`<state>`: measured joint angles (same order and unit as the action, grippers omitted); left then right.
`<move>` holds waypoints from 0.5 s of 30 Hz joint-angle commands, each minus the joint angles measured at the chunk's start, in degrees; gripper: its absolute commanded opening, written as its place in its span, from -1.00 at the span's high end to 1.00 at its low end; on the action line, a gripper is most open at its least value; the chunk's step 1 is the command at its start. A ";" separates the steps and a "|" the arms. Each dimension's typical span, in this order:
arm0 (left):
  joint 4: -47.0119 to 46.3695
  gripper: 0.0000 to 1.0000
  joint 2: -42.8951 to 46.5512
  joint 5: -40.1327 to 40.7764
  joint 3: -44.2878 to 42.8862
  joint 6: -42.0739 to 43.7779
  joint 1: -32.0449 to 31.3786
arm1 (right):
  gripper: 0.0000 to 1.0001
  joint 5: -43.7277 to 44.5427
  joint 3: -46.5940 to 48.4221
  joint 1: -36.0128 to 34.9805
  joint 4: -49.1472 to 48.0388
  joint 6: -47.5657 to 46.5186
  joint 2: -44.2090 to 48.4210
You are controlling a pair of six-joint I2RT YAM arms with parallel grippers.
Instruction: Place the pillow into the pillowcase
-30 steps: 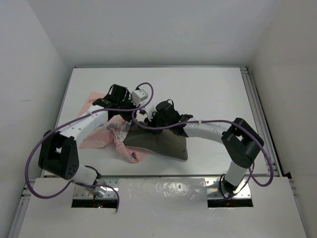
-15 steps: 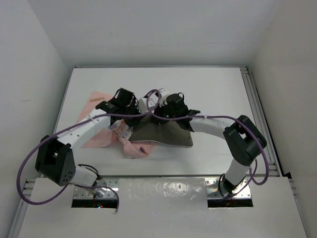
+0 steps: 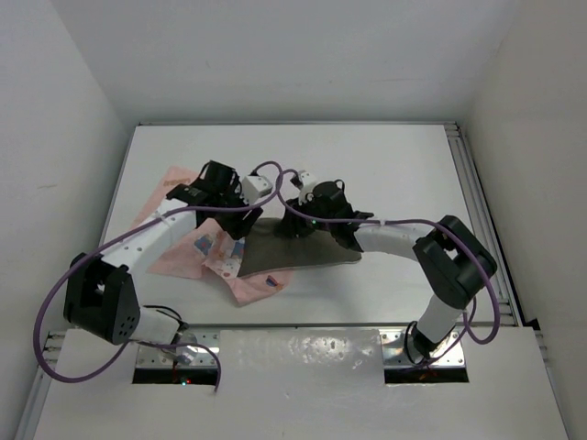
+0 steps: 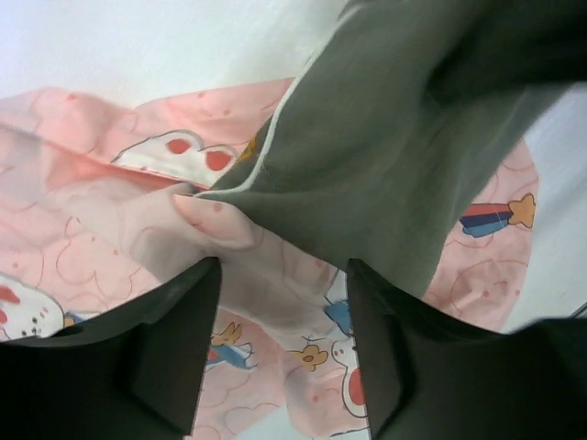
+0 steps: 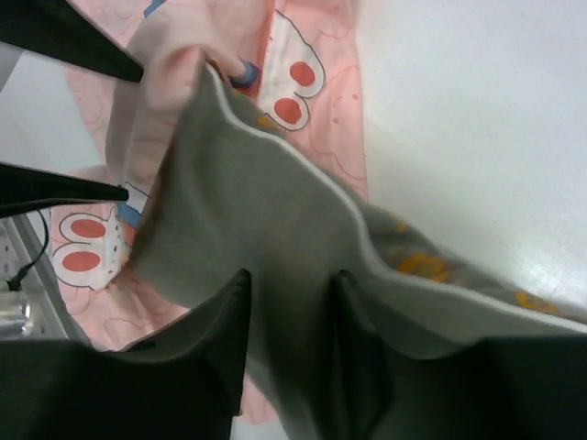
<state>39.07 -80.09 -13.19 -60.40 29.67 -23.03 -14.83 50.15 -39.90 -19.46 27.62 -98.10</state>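
Robot lab — white-walled booth (image 3: 275, 64), rail-framed table (image 3: 394, 165)

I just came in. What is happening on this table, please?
The robot is putting a grey pillow into a pink printed pillowcase in the middle of the table. The right gripper is opening over the pillow near its far edge. The left gripper hangs open just above the pillowcase, holding nothing. One corner of the pillow overlaps the pink cloth; most of it lies uncovered.
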 commanded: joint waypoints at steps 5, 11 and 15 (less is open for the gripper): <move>-3.30 -0.28 5.30 0.00 3.27 -9.09 0.88 | -0.41 -2.75 1.18 2.36 -4.54 1.48 3.53; -5.49 -0.33 6.09 2.90 5.37 -11.65 0.09 | -0.85 -0.83 1.70 4.22 2.65 -4.83 5.82; -5.32 -0.10 5.13 8.53 8.18 -13.06 -0.79 | -0.97 2.96 2.84 4.30 7.85 -8.89 5.56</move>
<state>35.40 -75.85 -8.82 -54.17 18.90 -22.96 -14.87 50.43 -35.48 -15.62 23.44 -93.71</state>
